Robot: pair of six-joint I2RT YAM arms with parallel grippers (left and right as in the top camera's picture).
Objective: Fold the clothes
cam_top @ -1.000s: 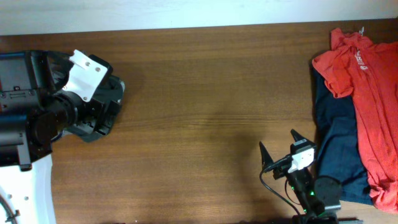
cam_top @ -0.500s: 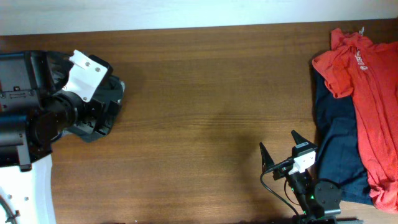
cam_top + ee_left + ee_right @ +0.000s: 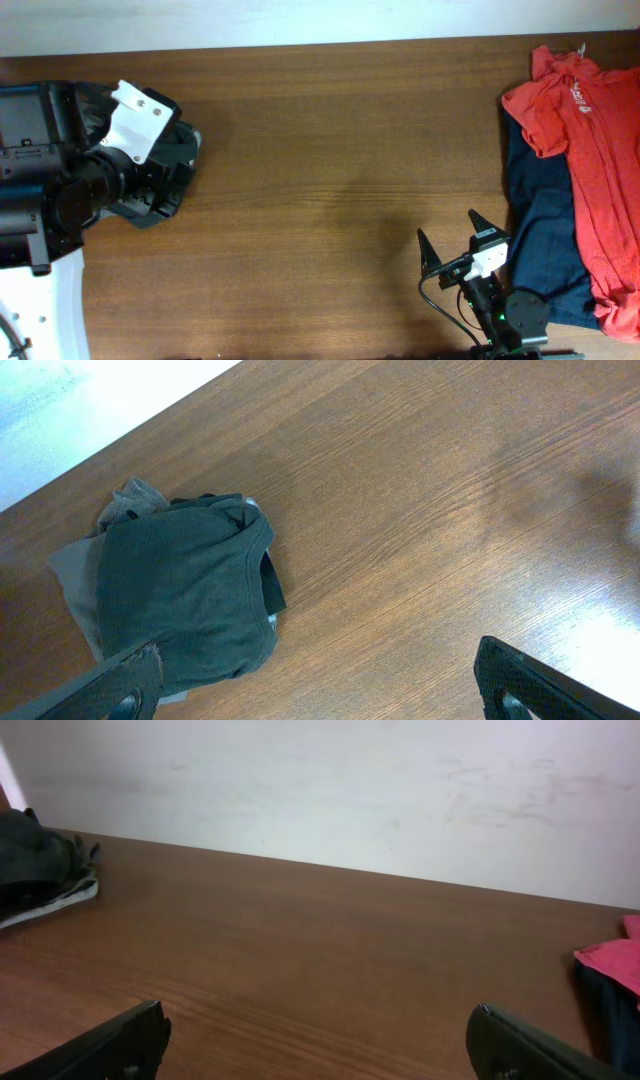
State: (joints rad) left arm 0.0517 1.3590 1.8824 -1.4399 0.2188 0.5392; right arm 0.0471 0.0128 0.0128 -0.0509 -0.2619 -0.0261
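The clothes lie in two heaps. A red shirt lies over a navy garment at the table's right edge; their edges show in the right wrist view as red cloth. A dark green garment is bunched on grey cloth in the left wrist view, and the left arm hides it from overhead. My left gripper is open above bare wood just right of that bundle. My right gripper is open near the front edge, left of the navy garment, holding nothing.
The brown wooden table runs to a white wall at the back. The dark bundle shows far left in the right wrist view. A black cable loops by the right arm's base.
The right gripper has slipped a little toward the front edge, then stopped. The left arm and the clothes have not moved.
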